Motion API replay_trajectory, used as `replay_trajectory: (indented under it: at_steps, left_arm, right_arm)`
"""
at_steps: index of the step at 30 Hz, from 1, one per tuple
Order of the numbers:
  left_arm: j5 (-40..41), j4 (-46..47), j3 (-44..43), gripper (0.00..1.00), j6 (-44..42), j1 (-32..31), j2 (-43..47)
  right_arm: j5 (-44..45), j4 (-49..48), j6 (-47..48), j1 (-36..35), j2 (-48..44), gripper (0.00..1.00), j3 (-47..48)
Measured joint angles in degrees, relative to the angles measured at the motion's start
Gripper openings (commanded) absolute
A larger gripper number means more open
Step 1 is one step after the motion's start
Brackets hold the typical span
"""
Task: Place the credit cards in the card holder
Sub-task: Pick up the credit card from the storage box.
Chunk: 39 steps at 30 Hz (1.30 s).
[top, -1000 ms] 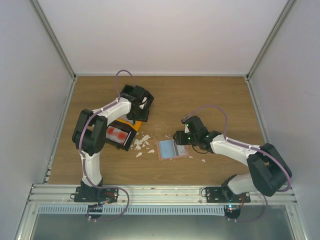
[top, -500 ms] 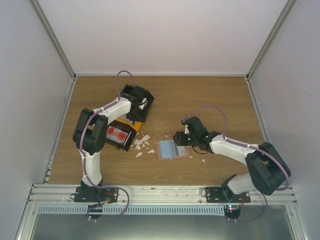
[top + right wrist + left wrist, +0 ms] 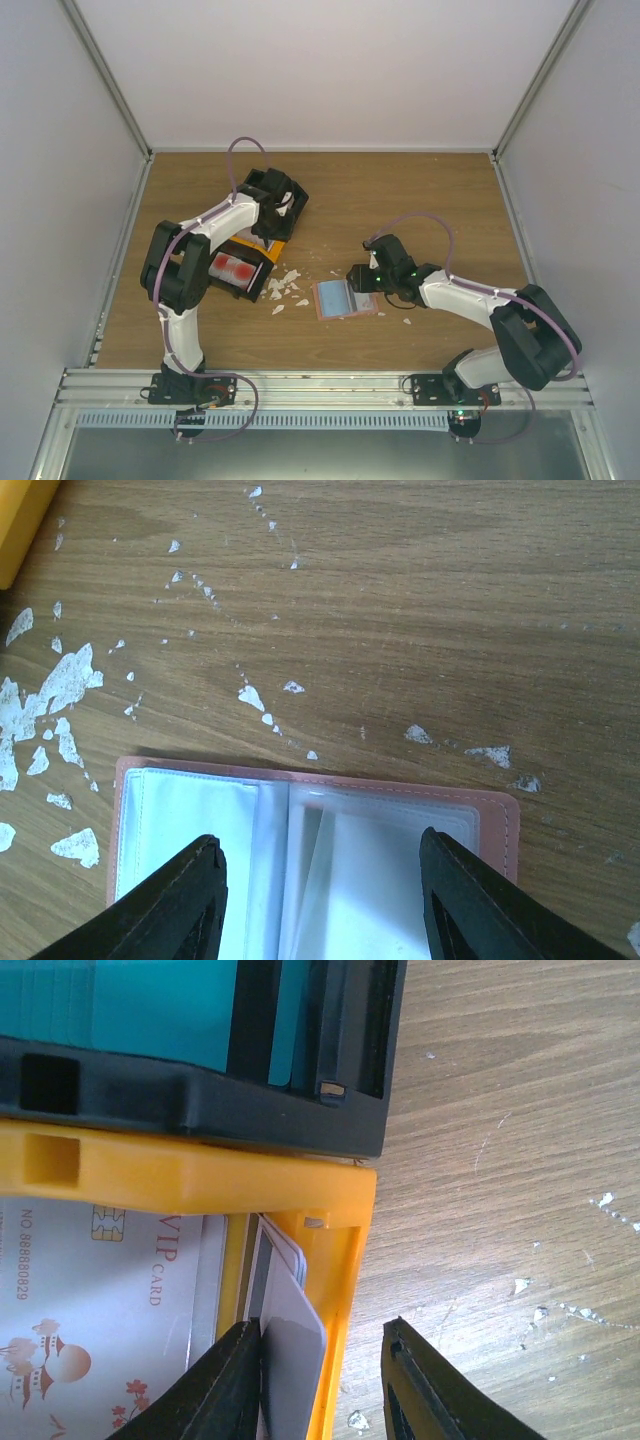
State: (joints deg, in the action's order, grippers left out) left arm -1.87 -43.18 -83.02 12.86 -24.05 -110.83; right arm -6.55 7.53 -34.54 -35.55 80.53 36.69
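Observation:
In the left wrist view, pale credit cards [image 3: 90, 1310] lie in an orange bin [image 3: 200, 1175], and one pale card [image 3: 295, 1355] stands on edge against its wall. My left gripper [image 3: 325, 1385] is open and straddles that card and the bin wall. Its left finger touches the card; the right finger is outside the bin, over the wood. Teal cards [image 3: 150, 1010] fill a black bin [image 3: 200, 1100] beyond. The pink card holder [image 3: 400, 800] lies open, showing clear sleeves, with my right gripper [image 3: 320, 900] open just above it. Seen from above, the holder [image 3: 345, 298] is mid-table.
A second black bin with red cards [image 3: 233, 268] sits beside the left arm. Small white scraps [image 3: 285, 285] are scattered on the wood between the bins and the holder, and more scraps [image 3: 60, 695] lie near the holder's edge. Grey walls enclose the table.
My left gripper's jaws have narrowed around the upright pale card and bin wall, and the left arm shifted slightly. The right arm and the holder have barely moved.

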Motion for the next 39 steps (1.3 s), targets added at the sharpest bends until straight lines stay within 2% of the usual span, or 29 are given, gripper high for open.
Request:
replay_trajectory:
  at_steps: [5,12,27,39]
  left_arm:
    - [0.0,-0.2,0.0,0.29,0.0,0.0,0.2]
    - [-0.2,-0.3,0.0,0.28,0.0,0.0,1.3]
    - [2.0,-1.0,0.1,0.01,-0.5,0.1,3.0]
    - [6.2,-0.7,1.5,0.00,-0.3,1.0,10.5]
  right_arm:
    - [0.0,-0.1,-0.2,0.0,0.0,0.54,0.0]
    - [0.0,-0.1,-0.2,0.0,0.0,0.54,-0.1]
    - [0.0,-0.1,-0.7,0.0,0.0,0.54,-0.3]
    - [0.1,-1.2,-1.2,0.0,-9.3,0.58,-0.5]
